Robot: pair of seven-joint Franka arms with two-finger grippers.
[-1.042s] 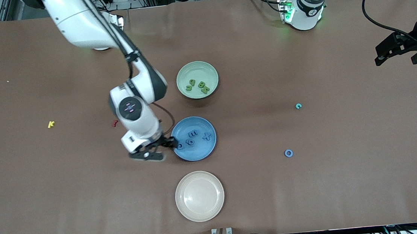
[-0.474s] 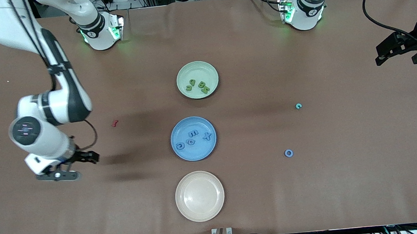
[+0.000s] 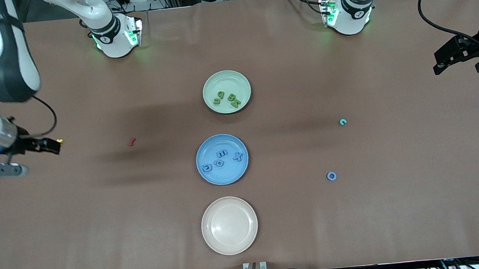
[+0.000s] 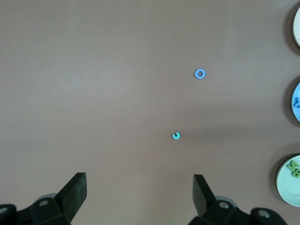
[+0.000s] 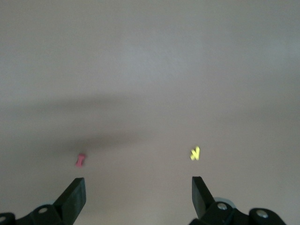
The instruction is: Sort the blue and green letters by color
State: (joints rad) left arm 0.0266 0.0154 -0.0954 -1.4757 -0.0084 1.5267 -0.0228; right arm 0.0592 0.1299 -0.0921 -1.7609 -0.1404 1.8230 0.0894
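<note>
With jaws spread and empty, the right gripper [image 3: 47, 145] hangs over the yellow k [image 5: 195, 153], the left gripper [image 3: 449, 56] likewise over bare table [image 3: 402, 207].

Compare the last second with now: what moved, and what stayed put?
The right gripper, open and empty, swung away from the blue plate to the right arm's end of the table, over the yellow k. The left gripper waits, open. The green plate, cream plate and loose blue o stayed put.
</note>
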